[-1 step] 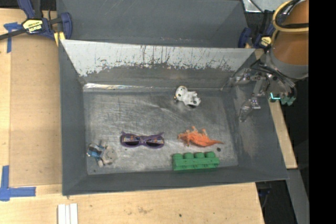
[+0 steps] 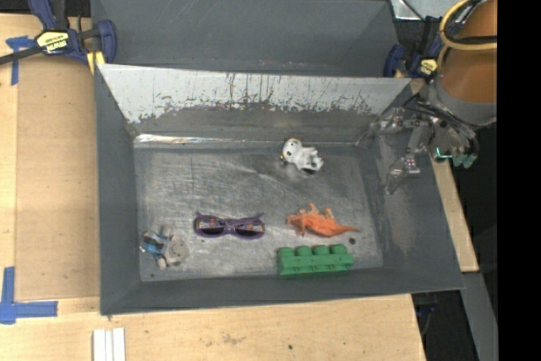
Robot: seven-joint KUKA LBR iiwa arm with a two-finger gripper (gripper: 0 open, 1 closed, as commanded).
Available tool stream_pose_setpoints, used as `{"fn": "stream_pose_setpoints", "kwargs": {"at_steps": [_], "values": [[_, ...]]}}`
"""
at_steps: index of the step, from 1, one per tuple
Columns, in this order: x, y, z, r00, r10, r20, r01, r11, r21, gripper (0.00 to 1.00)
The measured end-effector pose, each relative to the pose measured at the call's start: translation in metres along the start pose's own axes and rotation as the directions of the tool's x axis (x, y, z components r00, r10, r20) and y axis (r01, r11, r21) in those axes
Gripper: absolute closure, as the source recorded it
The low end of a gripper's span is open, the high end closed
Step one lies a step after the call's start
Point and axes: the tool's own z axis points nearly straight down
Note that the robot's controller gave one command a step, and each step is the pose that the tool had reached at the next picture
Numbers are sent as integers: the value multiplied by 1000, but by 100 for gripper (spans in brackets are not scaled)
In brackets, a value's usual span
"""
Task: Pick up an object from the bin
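My gripper [image 2: 407, 155] hangs above the bin's right sloping wall, near the upper right corner of the floor, with nothing seen in it. A small white toy figure [image 2: 302, 156] lies at the back middle of the floor, to the gripper's left. Lower down, an orange lizard-like toy [image 2: 319, 223] rests at the front right. Just below the lizard, a green studded block [image 2: 314, 259] lies along the front edge.
Purple sunglasses [image 2: 229, 226] lie at the front middle of the floor. A small grey and blue piece [image 2: 163, 247] sits in the front left corner. The arm with its orange cover stands outside the bin's right rim.
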Motion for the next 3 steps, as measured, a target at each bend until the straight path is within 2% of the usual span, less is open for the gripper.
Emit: {"fn": "stream_pose_setpoints", "kwargs": {"at_steps": [1,2,3], "values": [[14,24,16,998,-66,7,66,998,4,0],[1,37,63,949,-317,6,317,949,1,0],[48,73,90,907,-421,2,421,907,0,0]]}}
